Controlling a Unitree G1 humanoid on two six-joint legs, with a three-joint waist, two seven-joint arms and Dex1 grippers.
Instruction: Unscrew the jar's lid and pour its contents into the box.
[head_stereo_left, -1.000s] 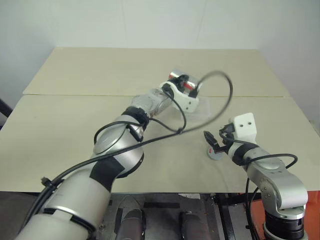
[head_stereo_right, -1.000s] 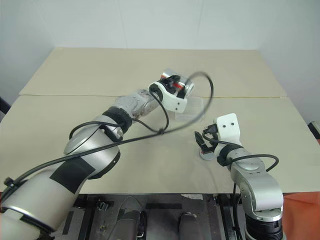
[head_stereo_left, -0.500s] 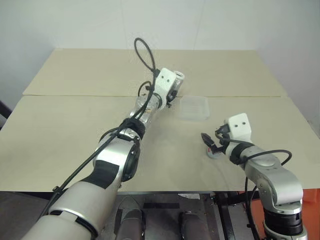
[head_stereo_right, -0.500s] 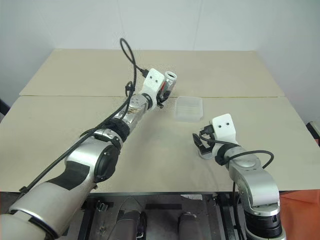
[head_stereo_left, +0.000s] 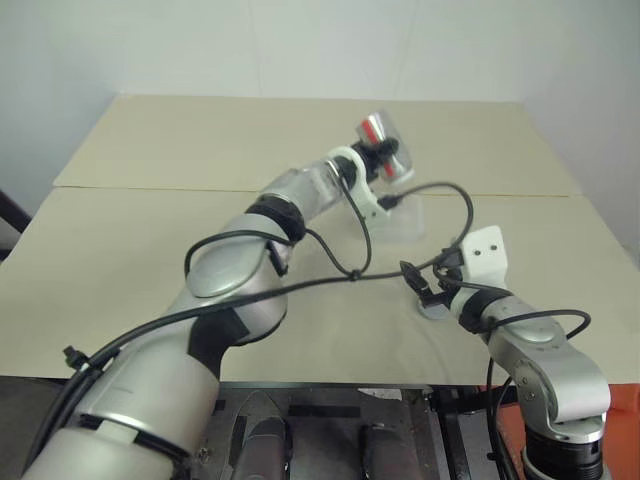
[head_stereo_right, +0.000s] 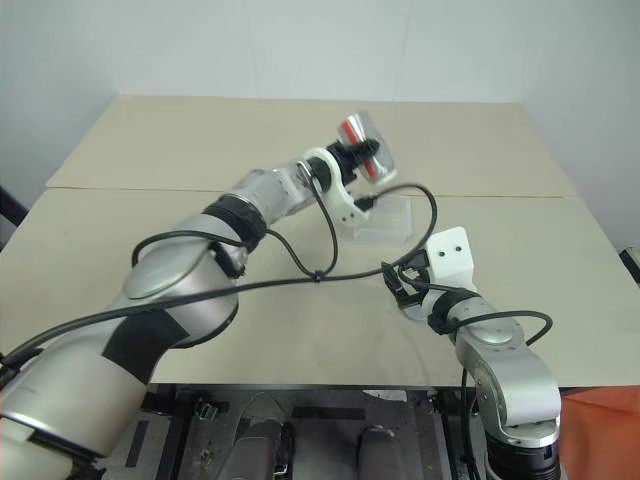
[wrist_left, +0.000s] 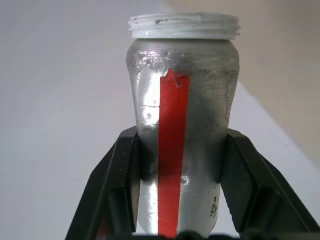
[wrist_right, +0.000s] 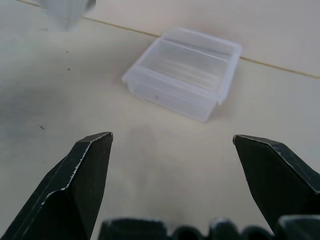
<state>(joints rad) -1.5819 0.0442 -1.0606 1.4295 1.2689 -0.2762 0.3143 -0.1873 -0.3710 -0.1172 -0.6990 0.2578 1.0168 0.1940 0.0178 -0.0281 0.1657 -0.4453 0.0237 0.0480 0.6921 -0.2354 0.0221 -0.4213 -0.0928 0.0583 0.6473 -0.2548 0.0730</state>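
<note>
**Jar swings back over the box**

Jar (head_stereo_left: 380, 131) sits clamped in the left gripper (wrist_left: 177, 165), lidless, red stripe showing — half a second ago it was held at ten o'clock of the clear box (wrist_right: 182, 77); now it hangs above it, mouth at one o'clock. Pouring looks underway. Right gripper (wrist_right: 172, 175) gapes wide, empty — lid (head_stereo_left: 432, 307) lies beneath it.

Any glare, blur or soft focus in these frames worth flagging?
Left wrist view: the jar is sharp, with patchy sheen on its silver side, and the backdrop is soft. Right wrist view: the box is slightly soft, and a blurred pale shape sits in one corner. Head views: even light, faint shadows on the table.
</note>
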